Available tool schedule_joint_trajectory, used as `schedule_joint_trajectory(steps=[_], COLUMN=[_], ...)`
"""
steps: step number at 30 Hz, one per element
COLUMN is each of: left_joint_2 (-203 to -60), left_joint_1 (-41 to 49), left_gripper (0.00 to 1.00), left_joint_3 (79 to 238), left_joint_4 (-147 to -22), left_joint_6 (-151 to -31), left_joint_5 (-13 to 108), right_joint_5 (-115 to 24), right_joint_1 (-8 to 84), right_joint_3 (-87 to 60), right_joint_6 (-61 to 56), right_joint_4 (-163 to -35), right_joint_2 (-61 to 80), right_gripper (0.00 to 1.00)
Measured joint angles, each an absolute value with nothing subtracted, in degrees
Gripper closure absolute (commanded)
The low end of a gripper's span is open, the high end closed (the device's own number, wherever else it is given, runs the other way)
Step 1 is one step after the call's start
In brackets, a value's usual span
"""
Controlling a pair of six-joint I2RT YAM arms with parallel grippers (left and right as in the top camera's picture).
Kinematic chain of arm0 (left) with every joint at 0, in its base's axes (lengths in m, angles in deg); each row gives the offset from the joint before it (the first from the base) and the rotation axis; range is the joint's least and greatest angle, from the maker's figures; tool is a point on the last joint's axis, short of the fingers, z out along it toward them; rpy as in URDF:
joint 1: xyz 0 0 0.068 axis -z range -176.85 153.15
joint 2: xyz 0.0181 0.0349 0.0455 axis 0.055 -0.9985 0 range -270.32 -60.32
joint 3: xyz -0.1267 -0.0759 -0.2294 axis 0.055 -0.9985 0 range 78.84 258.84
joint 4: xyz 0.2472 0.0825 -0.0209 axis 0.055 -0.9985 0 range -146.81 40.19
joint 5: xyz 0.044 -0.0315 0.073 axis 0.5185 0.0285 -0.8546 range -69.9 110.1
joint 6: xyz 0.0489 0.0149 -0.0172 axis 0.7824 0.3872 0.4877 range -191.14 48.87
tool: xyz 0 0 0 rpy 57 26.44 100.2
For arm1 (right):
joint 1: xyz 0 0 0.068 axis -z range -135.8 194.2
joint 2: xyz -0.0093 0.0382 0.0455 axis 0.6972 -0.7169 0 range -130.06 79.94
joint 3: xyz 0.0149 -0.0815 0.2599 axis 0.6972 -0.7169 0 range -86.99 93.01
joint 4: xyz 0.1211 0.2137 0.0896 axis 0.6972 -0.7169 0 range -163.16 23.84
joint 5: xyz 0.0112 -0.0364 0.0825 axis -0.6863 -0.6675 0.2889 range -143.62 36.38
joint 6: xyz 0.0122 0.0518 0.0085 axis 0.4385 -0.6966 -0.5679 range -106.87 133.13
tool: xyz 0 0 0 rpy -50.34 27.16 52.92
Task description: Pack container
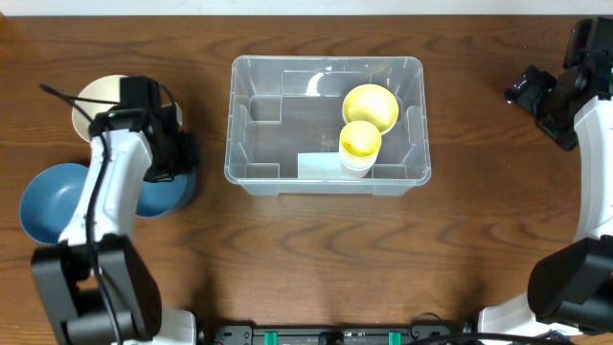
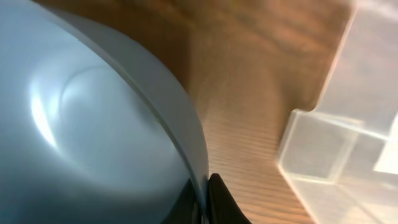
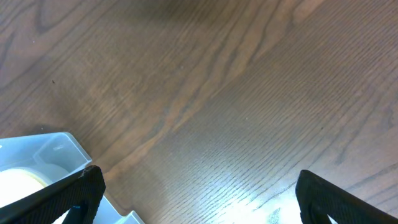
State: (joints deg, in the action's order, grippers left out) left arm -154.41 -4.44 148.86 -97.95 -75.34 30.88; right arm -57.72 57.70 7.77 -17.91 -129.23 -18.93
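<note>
At the left, the left end effector (image 2: 205,200) is clamped on the rim of a blue bowl (image 2: 81,124), gripping the edge that faces the container (image 1: 233,129). The container sits mid-surface, just to the right of that bowl, with its long axis running left to right and a yellow bowl (image 1: 372,105) and a yellow cup (image 1: 360,141) in its right half. I judge the coming move to be a short carry rightward over the near wall, and the left arm is nearer. The right end effector (image 3: 199,199) hangs with fingers wide apart and nothing in them, well off to the container's right.
</note>
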Motion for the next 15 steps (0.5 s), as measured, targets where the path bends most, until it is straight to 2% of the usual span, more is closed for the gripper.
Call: schedule_joint_trajectory(steps=[15], left_joint_2=[-135.24], left_joint_1=[-5.30], left_gripper=[0.94], left_joint_3=[148.89], left_joint_4=[-95.74], left_joint_6=[-78.80], left_joint_5=[34.12], right_joint_5=[-57.72], right_joint_1=[57.70], right_joint_3=[7.77], right_joint_6=[-17.91], right_joint_4=[-129.21], right_joint_2=[-18.93], right_gripper=[0.01])
